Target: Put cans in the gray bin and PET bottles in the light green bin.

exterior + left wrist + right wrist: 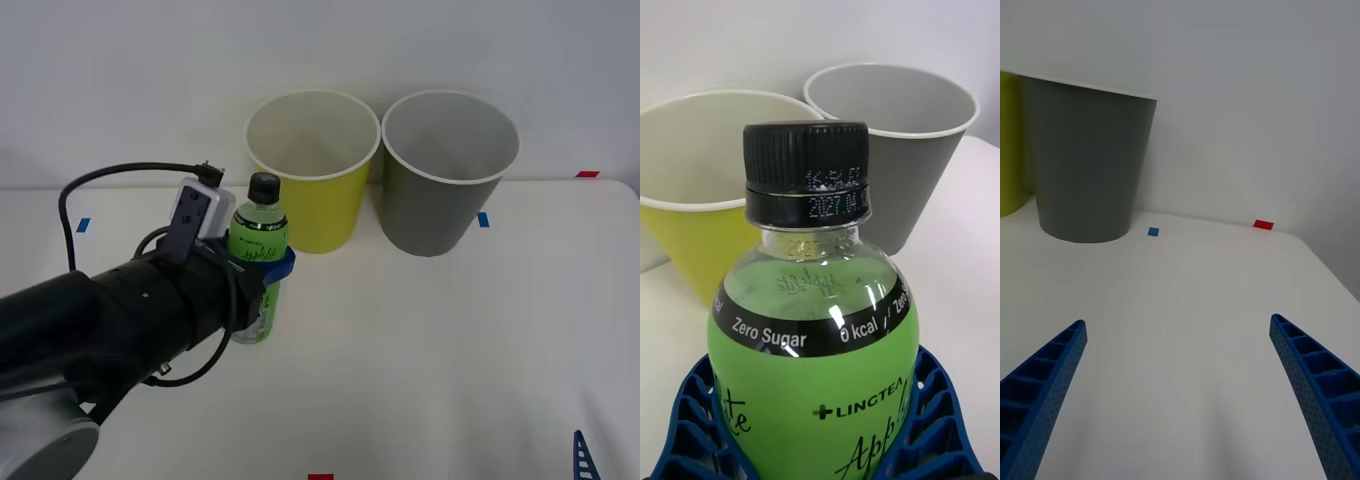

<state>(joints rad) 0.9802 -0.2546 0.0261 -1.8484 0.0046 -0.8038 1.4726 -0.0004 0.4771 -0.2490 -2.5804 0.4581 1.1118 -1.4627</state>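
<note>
The left gripper (pixel 268 268) clamps its ribbed blue fingers (pixel 940 420) around the upright clear PET bottle (pixel 258 262) on the white table (pixel 430 350), near the tapered light green bin (pixel 312 170) and gray bin (pixel 445 172). The right gripper (pixel 1180 397) hangs spread open.

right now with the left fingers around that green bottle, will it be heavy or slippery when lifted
The bottle looks empty, so it is probably fairly light for its size. Its glossy label could be a bit slippery, though the left gripper has its ribbed fingers wrapped around the body, which should help. Tall and narrow, it may tip if released carelessly.
</note>
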